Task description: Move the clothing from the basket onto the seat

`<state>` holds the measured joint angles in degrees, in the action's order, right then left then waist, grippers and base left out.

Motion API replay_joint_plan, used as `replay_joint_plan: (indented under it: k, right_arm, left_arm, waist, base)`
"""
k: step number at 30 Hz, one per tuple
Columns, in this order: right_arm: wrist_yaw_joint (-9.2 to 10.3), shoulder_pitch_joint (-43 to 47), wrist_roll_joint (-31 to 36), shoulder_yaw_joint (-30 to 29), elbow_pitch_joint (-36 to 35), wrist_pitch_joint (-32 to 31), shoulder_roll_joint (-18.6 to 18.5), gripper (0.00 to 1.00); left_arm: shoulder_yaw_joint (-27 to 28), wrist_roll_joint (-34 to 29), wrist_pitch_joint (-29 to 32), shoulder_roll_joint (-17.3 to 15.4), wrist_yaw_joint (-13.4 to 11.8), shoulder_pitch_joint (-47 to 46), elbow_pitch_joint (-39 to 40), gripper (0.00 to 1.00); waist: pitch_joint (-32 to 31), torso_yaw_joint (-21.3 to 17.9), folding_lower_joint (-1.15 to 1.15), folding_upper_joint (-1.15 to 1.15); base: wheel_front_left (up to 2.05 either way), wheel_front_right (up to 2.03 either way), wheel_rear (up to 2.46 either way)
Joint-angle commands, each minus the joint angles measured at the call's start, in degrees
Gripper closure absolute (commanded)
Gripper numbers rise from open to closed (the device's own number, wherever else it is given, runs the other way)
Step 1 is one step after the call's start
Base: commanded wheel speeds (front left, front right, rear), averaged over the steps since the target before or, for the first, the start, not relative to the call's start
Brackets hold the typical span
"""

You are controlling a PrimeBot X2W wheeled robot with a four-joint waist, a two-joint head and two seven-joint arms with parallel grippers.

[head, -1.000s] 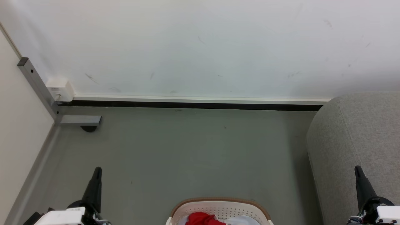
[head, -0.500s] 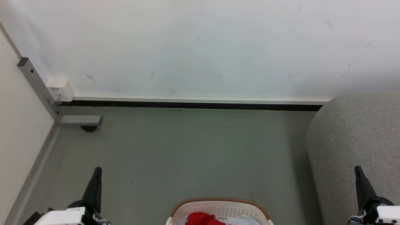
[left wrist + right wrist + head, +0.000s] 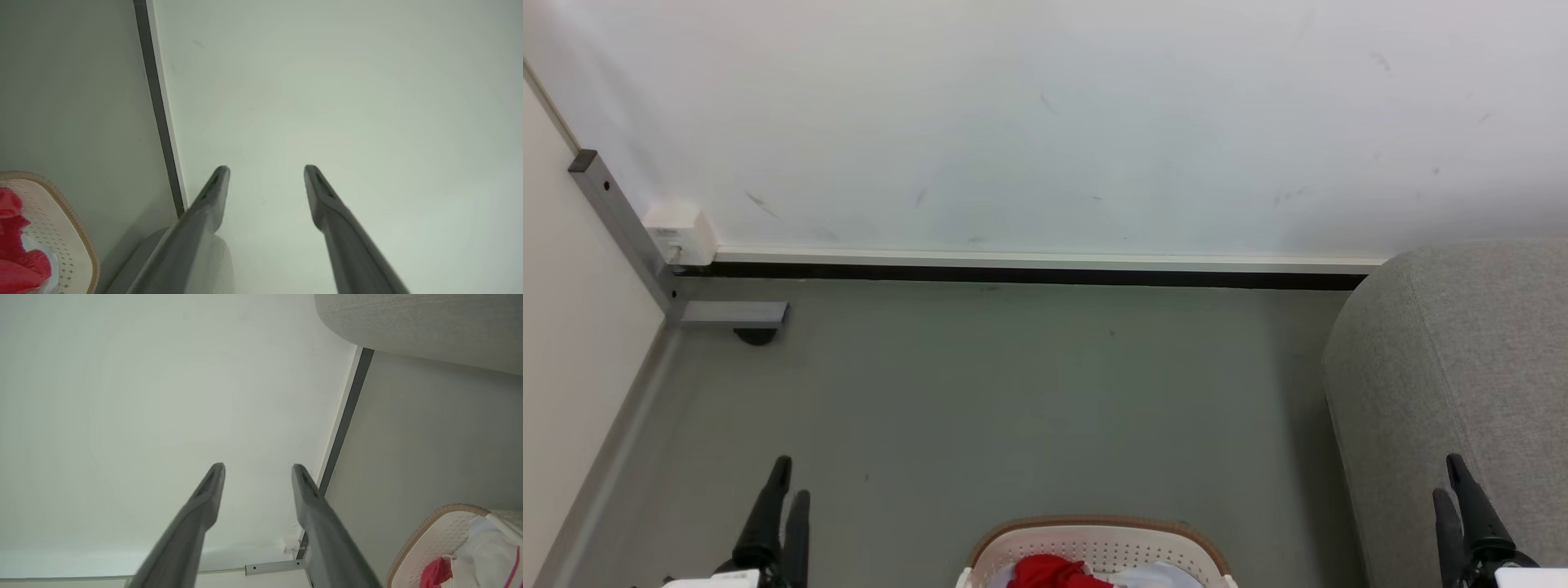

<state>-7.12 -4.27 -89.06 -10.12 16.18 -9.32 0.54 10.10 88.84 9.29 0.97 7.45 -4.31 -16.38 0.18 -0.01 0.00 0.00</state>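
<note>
The clothing is being held in the basket, with both grippers spread.
The left gripper and the right gripper are being held low on either side of the basket, fingers parted and pinching nothing. The clothing is being flanked on its right by a white cloth. The seat is being seen behind the right gripper.

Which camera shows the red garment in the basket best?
Left wrist view: the clothing appears largest, though cropped at the edge. Head view catches just its top at the bottom edge; right wrist view, a small patch beside white cloth.
</note>
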Motion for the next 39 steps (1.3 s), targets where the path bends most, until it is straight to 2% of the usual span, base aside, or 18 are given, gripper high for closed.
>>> replay_joint_plan:
  k: [1,7,13,29,39]
  right_arm:
    - [-0.08,-0.8,0.3,0.3,-1.2,0.7,-0.2,0.00]
    - [-0.11,0.0,3.2,1.6,-2.2,2.7,-0.6,0.00]
    - [-0.14,0.5,10.2,2.7,-4.0,4.6,-1.3,0.00]
    - [-0.21,2.2,34.5,7.1,-7.4,9.0,-4.4,0.00]
    - [-0.25,2.6,44.7,8.4,-7.5,11.1,-5.2,0.00]
  left_arm:
    - [-0.5,-0.1,-0.7,-0.3,0.0,-1.0,0.9,0.00]
    - [-2.1,-1.7,-2.7,-0.4,0.0,-1.3,0.9,0.00]
    - [-3.1,-6.6,-4.5,-0.4,0.0,-1.6,1.2,0.00]
    - [-5.4,-27.4,-8.9,-0.6,-0.3,-1.4,3.3,0.00]
    - [-7.0,-39.0,-11.1,-1.3,-0.2,-1.4,3.6,0.00]
  waist:
    - [0.0,0.0,0.00,0.00]
    - [0.0,0.0,0.00,0.00]
    - [0.0,-0.1,0.00,0.00]
    - [0.0,0.1,0.00,0.00]
    - [0.0,0.2,0.00,0.00]
  base:
    - [0.00,0.00,0.00]
    - [0.00,0.00,0.00]
    - [0.00,0.00,0.00]
    - [0.00,0.00,0.00]
    - [0.00,0.00,0.00]
